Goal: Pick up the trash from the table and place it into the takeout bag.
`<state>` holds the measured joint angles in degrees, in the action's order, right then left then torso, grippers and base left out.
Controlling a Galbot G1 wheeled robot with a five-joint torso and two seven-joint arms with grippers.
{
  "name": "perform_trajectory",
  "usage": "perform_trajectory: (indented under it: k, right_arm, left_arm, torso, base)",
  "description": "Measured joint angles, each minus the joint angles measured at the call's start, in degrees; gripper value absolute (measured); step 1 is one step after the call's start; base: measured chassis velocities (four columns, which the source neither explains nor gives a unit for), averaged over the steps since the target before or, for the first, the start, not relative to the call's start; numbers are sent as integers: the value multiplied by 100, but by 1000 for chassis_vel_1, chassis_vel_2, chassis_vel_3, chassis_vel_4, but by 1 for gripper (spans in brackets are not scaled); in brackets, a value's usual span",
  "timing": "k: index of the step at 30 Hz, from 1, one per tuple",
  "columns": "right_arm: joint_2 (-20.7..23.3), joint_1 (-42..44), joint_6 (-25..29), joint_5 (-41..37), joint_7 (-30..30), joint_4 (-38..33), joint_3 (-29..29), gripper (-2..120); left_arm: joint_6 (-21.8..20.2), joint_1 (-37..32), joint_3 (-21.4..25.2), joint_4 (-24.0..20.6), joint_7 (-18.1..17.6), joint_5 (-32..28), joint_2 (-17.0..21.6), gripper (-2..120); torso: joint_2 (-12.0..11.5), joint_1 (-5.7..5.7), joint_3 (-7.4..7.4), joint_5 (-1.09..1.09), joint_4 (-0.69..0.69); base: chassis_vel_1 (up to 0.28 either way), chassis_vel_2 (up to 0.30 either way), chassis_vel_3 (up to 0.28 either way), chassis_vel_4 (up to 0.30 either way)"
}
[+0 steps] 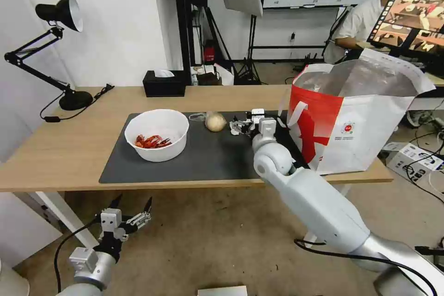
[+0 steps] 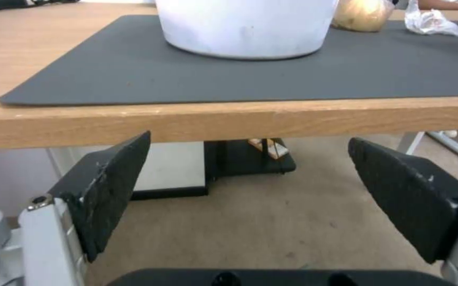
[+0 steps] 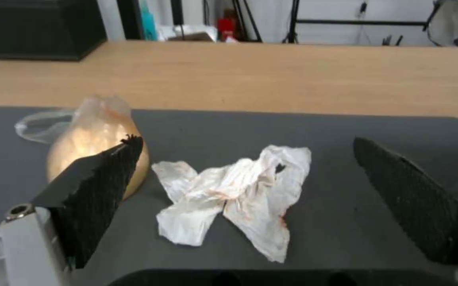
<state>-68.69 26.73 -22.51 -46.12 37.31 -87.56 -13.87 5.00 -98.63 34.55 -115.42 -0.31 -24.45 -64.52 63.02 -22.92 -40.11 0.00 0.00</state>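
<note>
- Carried a small round red logo (image 1: pixel 348 128) with tiny print beneath, on the white side of the takeout bag (image 1: pixel 370 134); too small to read.
- Found no other legible text, number or sign.

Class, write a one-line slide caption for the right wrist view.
Open right gripper poised over crumpled tissue beside bagged bun on the mat.

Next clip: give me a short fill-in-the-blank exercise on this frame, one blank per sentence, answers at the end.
1. The right gripper, jaws open, is over the crumpled ____.
2. The bowl holds red crayfish ____.
3. The left gripper hangs open, lower than the ____ top.
4. The bun lies between the bowl and the ____.

Answers: tissue; shells; table; tissue
</note>
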Motion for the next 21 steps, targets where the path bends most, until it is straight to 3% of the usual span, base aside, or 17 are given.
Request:
perform_trajectory:
  k: [21]
  right_arm:
    - [-675,-545,-492,-48,-41,1424,-44,100]
  left_arm:
    - [5,204,-153,172,-2,-112,138,100]
  torso:
    - [0,0,0,0,0]
  base:
    - [0,0,0,0]
